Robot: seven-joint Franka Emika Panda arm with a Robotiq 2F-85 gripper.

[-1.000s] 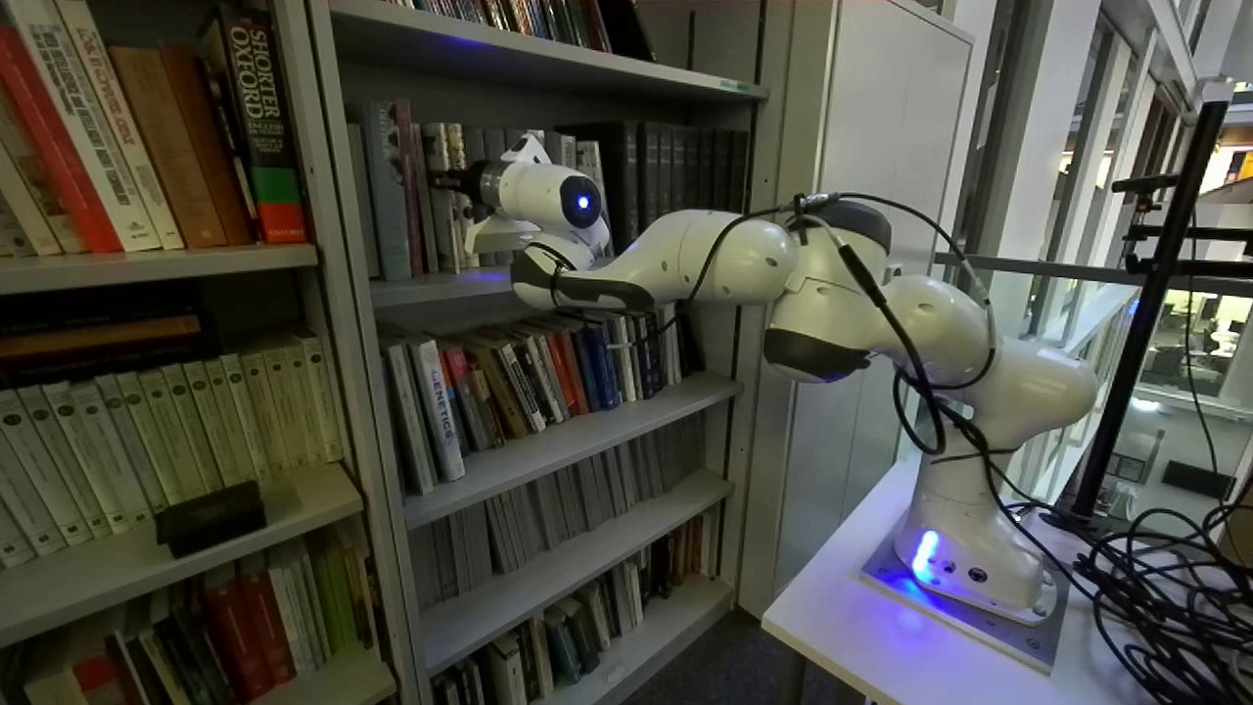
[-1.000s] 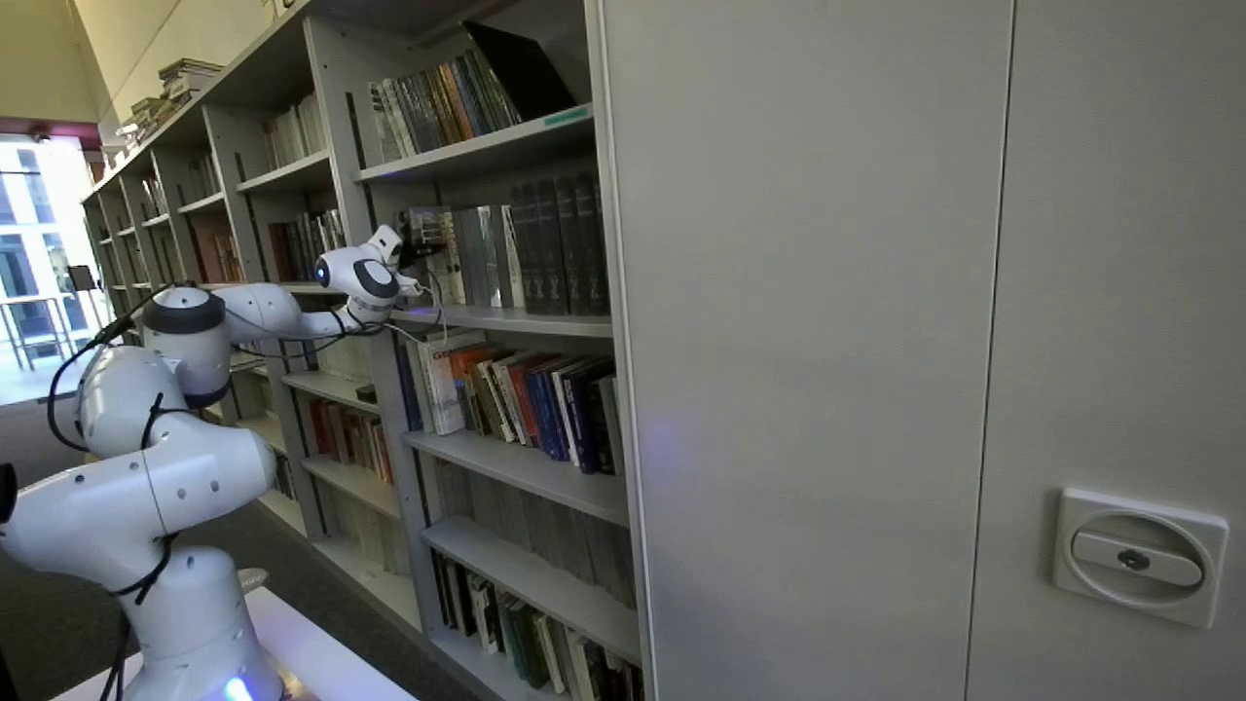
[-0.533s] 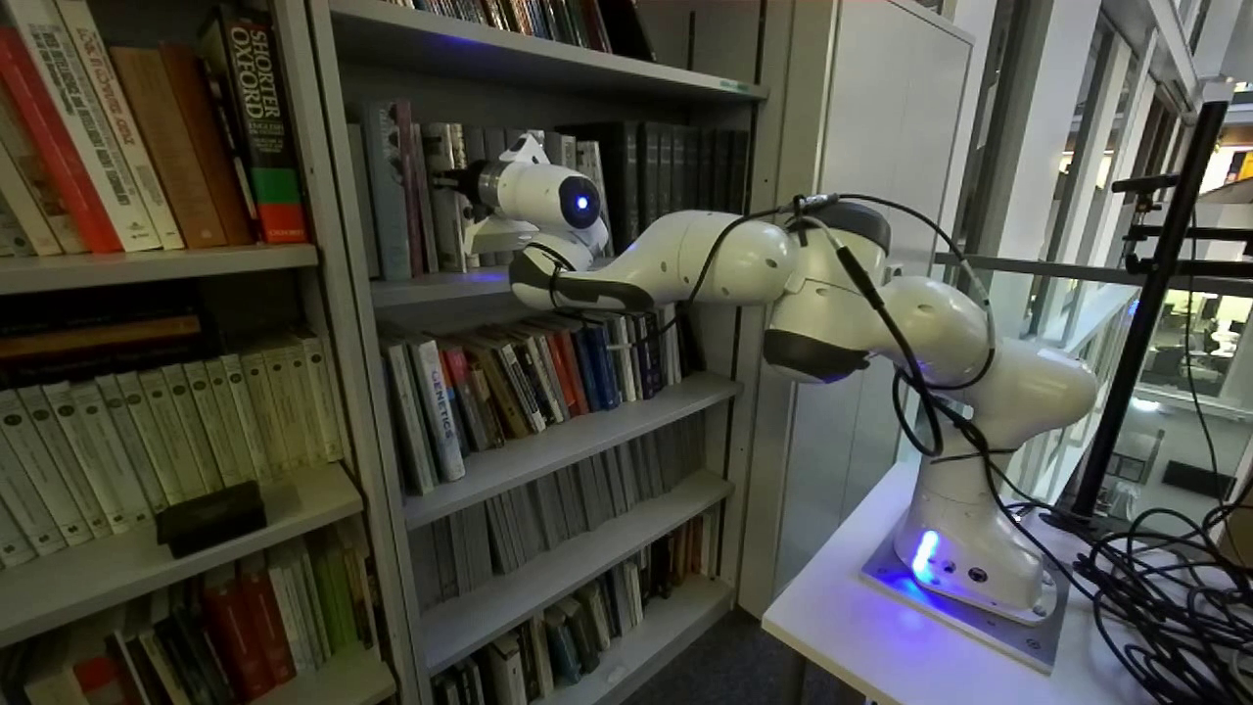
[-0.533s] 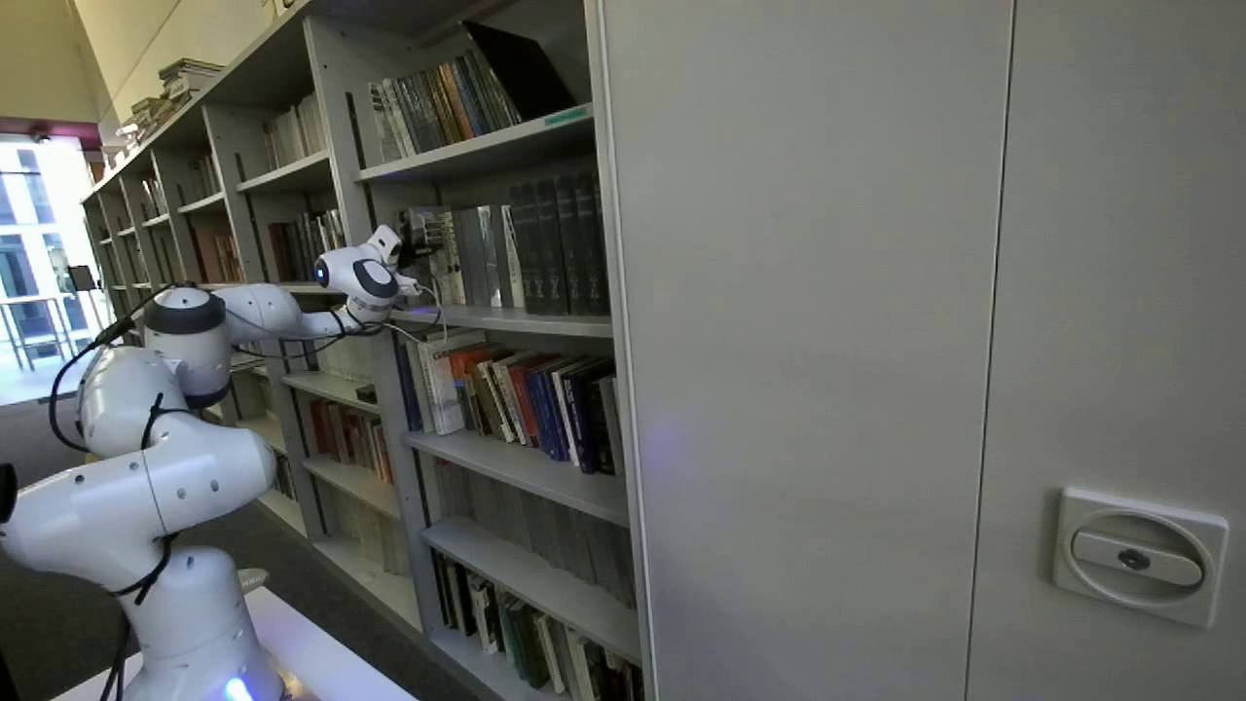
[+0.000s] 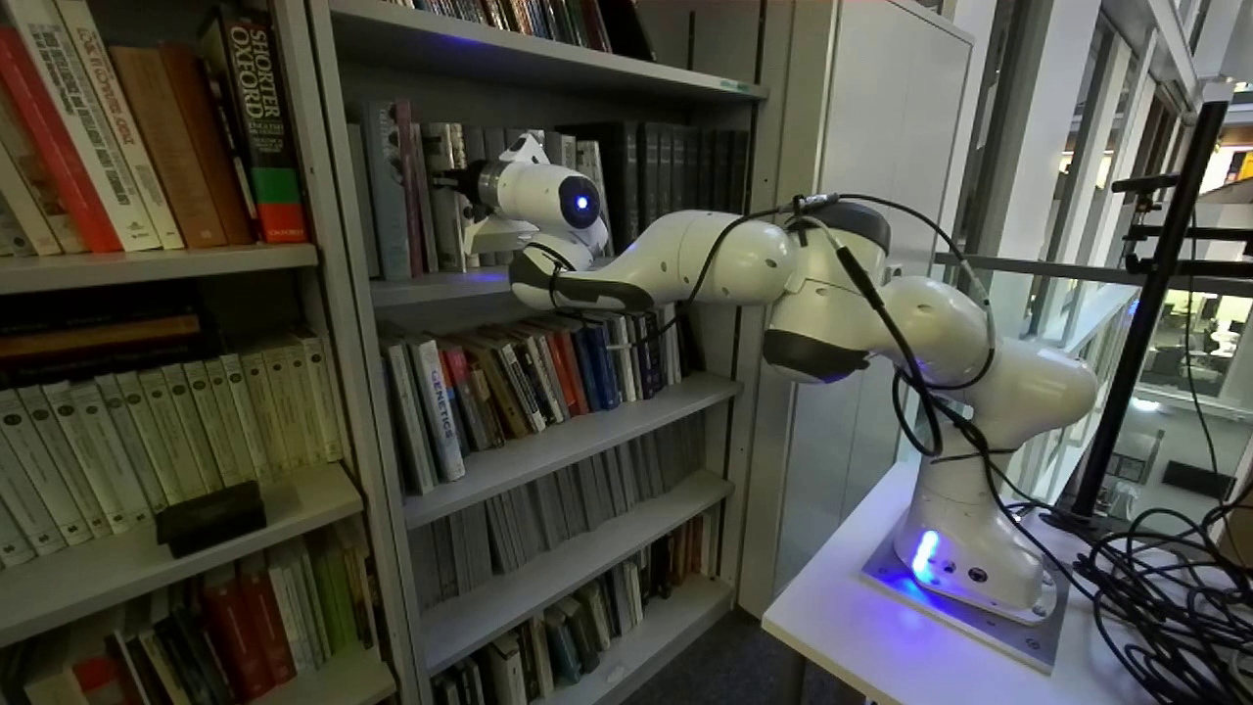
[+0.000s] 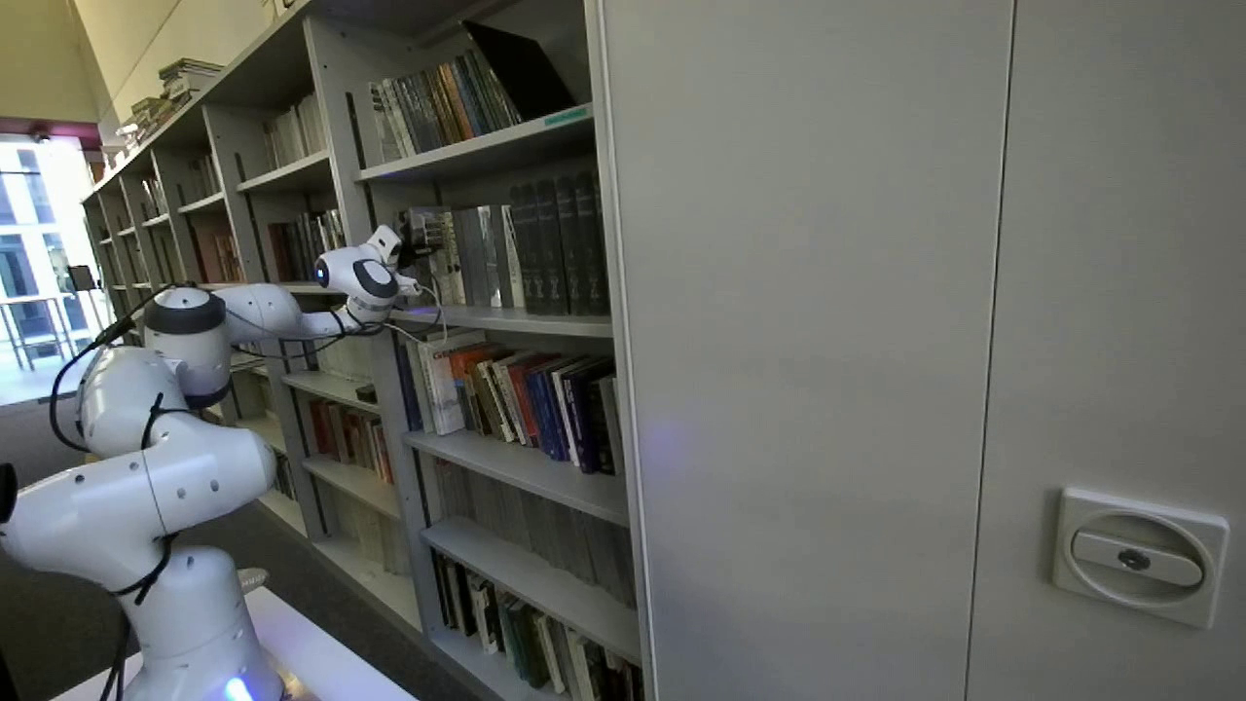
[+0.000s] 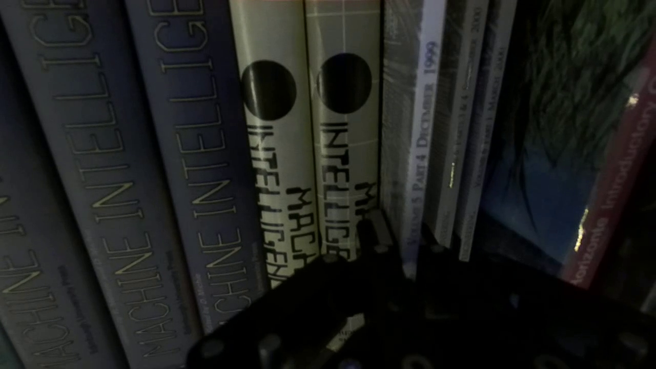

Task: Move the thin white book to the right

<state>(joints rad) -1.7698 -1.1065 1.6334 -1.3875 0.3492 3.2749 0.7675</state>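
Note:
In the wrist view the thin white book, its spine marked Volume 5 Part 4 December 1999, stands upright, leaning slightly. My gripper is shut on its lower spine, one dark finger on each side. Very dark lighting hides most of the gripper body and the book's bottom end. Both exterior views show the gripper reaching into the second shelf from the top among the books; from there the thin white book cannot be made out.
Left of the held book in the wrist view are cream Intelligence volumes and dark blue ones. Two more thin pale volumes and a green-blue cover are to its right. The shelf board runs beneath the arm.
The gripper's fingers have come together over the last second. The arm has shifted only a tiny bit, and the books in the exterior views look unmoved.

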